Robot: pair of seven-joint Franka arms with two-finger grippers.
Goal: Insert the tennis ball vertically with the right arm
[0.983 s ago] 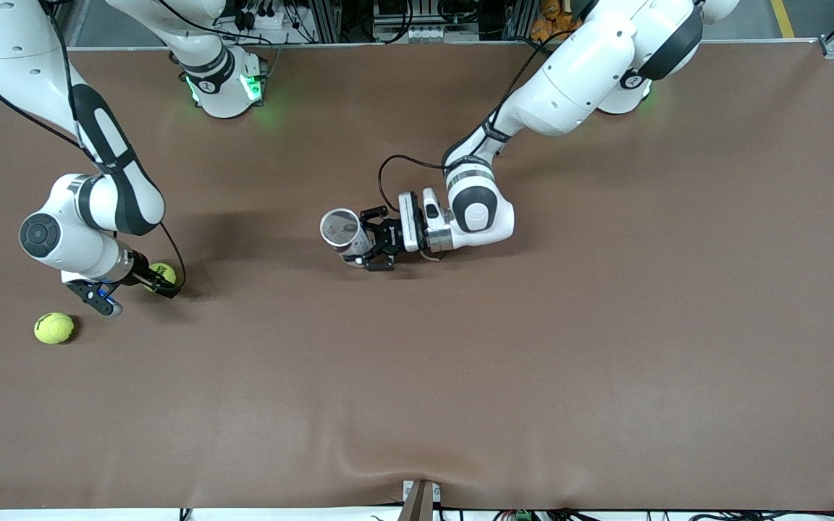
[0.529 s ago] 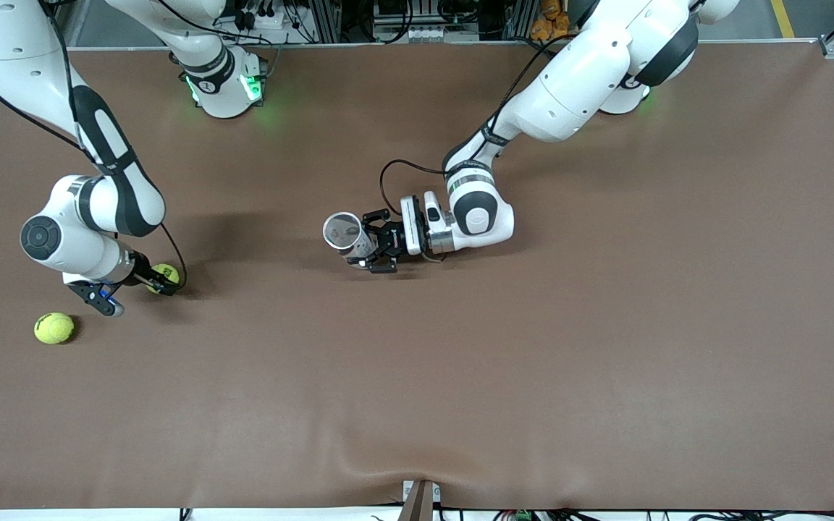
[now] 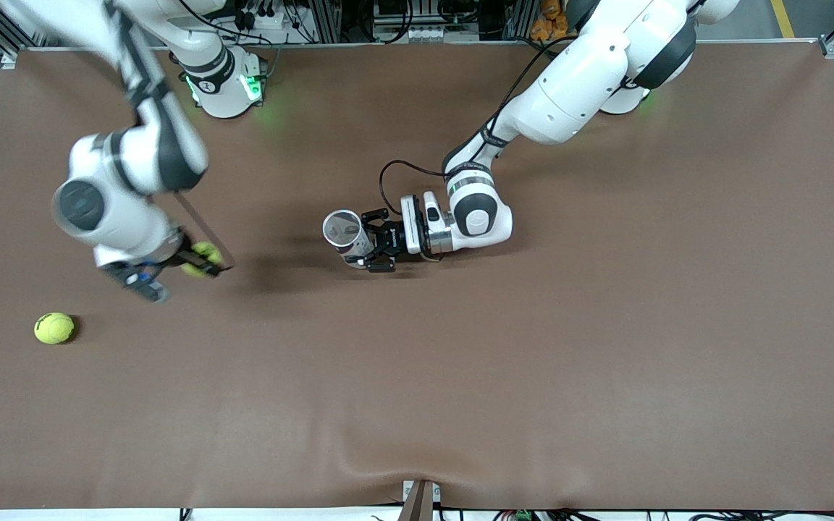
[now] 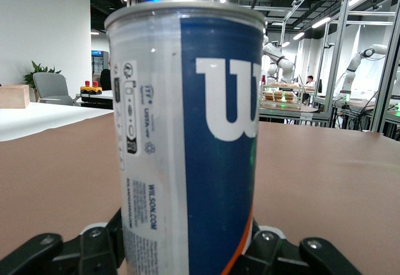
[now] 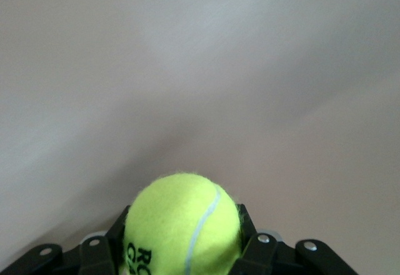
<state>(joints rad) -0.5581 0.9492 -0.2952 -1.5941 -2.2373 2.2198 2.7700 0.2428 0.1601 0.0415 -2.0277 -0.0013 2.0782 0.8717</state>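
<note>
Now the right gripper [image 3: 200, 262] is clamped on a fuzzy yellow-green tennis ball [image 5: 181, 224] with a pale seam and black lettering, up over the table [image 3: 605, 325] toward the right arm's end. Left gripper [image 3: 373, 246] grips an upright open can [image 4: 187, 137], clear with a blue label, mid-table. Second ball [image 3: 53, 328] lies loose on the table.

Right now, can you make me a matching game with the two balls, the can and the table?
Things:
1. held ball
2. loose ball
3. can
4. table

States:
A. brown, under everything
B. upright in the left hand
C. lying on the table, alone
D. up in the air in the right hand

Pairs: 1-D, 2-C, 3-B, 4-A
</note>
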